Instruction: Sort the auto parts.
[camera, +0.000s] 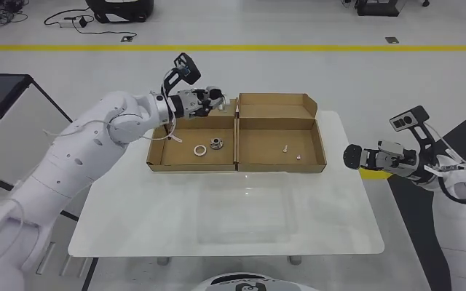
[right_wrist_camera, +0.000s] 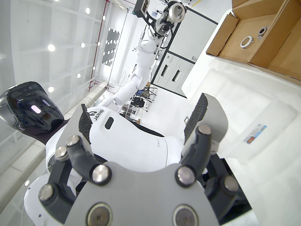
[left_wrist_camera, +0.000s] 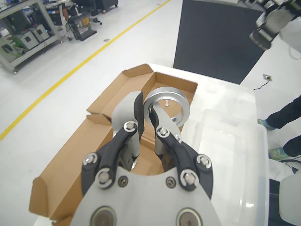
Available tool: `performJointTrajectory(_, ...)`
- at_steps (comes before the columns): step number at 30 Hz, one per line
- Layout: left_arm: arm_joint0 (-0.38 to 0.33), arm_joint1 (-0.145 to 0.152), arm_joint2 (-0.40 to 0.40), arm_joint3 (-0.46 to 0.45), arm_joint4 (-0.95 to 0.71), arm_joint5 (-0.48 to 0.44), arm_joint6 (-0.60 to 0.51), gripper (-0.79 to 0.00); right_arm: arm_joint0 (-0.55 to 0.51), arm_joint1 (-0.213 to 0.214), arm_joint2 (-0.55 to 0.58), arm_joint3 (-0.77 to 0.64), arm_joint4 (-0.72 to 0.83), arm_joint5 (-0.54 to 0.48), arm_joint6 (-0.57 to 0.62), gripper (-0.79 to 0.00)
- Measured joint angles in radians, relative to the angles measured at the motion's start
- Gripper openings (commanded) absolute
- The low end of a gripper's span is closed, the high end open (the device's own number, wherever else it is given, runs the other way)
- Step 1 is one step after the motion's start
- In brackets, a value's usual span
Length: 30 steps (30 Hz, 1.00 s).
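White surface (camera: 131,218) carries a clear plastic bin (camera: 244,214) at the front, with two open cardboard boxes behind it, side by side and sharing a wall

Left box (camera: 175,154): white ring (camera: 198,150) lying flat, flanged metal hub (camera: 216,143) just beside it, the two apart

Right box (camera: 262,145): small bolt (camera: 285,150), with a tiny pale piece (camera: 298,155) near it, too small to identify

Left claw (left_wrist_camera: 145,109) is up in the air over the back rim of the left box, close to where the boxes meet. It is clamped on the wall of a large metal ring (left_wrist_camera: 182,99), one finger inside the bore and one outside. The ring is held clear of both boxes, touching nothing else

Right claw (right_wrist_camera: 143,109) sits off the right edge of the surface, level with the right box, spread wide with nothing between its fingers
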Motion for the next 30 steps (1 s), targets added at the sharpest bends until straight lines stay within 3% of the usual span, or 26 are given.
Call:
performJointTrajectory(7, -0.034, -0.041, 0.043, 0.096, 0.127, 0.015, -0.120, -0.785, 0.000, 0.000, 0.000, 0.000, 0.000, 0.000, 0.000, 0.000)
performJointTrajectory(16, -0.093, -0.119, 0.115, 0.249, 0.233, 0.014, -0.243, -0.785, 0.000, 0.000, 0.000, 0.000, 0.000, 0.000, 0.000, 0.000)
performJointTrajectory(30, -0.161, -0.247, 0.217, 0.489, 0.364, -0.087, -0.377, -0.785, 0.000, 0.000, 0.000, 0.000, 0.000, 0.000, 0.000, 0.000)
